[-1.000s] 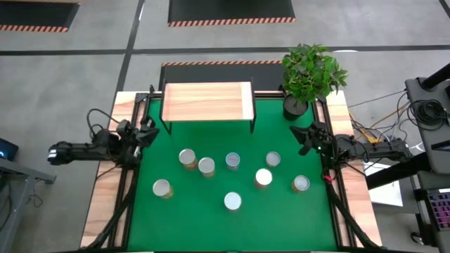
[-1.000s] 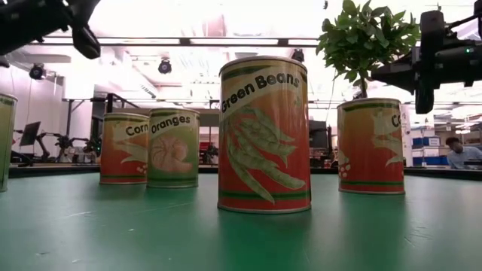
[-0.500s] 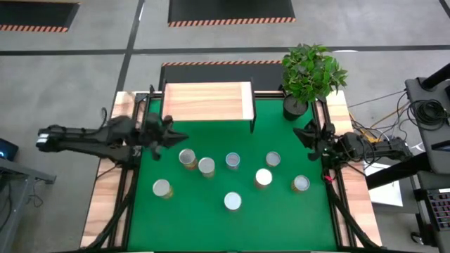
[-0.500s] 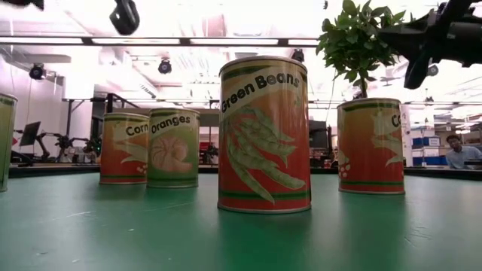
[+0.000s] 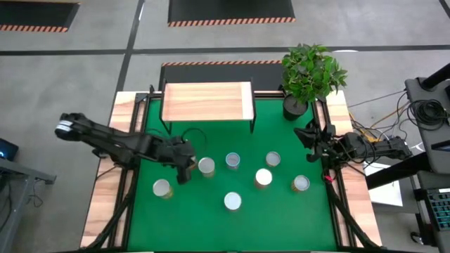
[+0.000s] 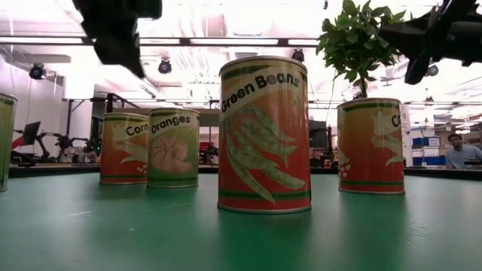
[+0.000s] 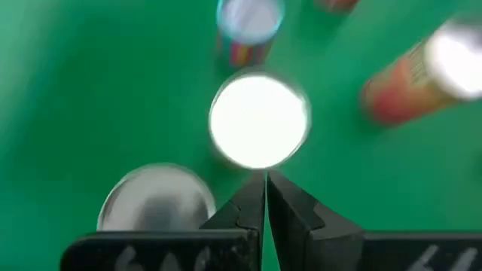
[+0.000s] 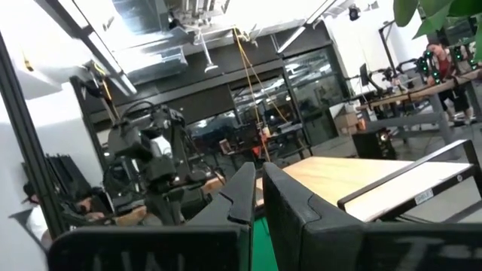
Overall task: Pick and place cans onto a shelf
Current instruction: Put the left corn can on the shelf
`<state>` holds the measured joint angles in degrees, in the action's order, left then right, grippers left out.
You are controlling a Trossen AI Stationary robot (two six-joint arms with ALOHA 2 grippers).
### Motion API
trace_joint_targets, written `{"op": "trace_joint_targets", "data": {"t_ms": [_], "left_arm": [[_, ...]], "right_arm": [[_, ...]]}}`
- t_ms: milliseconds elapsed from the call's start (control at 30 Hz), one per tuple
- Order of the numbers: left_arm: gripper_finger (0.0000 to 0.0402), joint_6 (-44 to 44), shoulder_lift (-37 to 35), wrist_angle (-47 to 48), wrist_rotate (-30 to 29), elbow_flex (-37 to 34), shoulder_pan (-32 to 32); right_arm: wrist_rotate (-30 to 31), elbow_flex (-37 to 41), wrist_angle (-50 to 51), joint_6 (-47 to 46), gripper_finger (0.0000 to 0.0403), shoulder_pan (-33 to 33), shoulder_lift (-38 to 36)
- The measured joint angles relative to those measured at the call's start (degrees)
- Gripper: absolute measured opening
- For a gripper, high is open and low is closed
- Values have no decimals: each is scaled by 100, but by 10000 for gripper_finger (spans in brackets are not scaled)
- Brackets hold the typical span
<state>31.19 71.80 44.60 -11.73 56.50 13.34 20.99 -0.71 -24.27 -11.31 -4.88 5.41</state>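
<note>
Several cans stand upright on the green mat (image 5: 211, 218), among them one (image 5: 206, 166) beside my left gripper and one (image 5: 233, 202) near the front. My left gripper (image 5: 184, 163) hangs shut above the cans at the mat's left-middle, pointing steeply down. In its wrist view the shut fingertips (image 7: 265, 181) sit just short of a bright can top (image 7: 259, 120), with another top (image 7: 158, 199) beside them. The pale-wood shelf (image 5: 207, 102) stands at the far edge. My right gripper (image 5: 309, 136) waits shut at the right edge, clear of everything.
A potted plant (image 5: 309, 74) stands at the far right corner beside the shelf. In the low view a green-beans can (image 6: 263, 135) fills the middle, with others (image 6: 173, 147) behind it. Bare mat lies along the near edge.
My left gripper has swung from the table's left edge toward the middle, tipping from about level to steeply downward, and now hangs over the leftmost cans, still shut. My right gripper has tilted and rolled a little in place. The cans have not moved.
</note>
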Motion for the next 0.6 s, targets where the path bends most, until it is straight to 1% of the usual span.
{"op": "trace_joint_targets", "data": {"t_ms": [133,200,300,433,600], "left_arm": [[15,45,232,705,-50,178,0],[30,1,255,871,-71,178,-4],[64,-101,199,899,-129,141,-4],[127,-246,185,901,-237,111,-4],[226,-250,256,906,-888,108,-4]], "right_arm": [[2,0,-2,93,18,2,0],[2,0,-4,128,18,2,0],[2,0,-3,135,18,2,0],[2,0,-2,153,18,2,0],[2,0,12,147,18,2,0]]}}
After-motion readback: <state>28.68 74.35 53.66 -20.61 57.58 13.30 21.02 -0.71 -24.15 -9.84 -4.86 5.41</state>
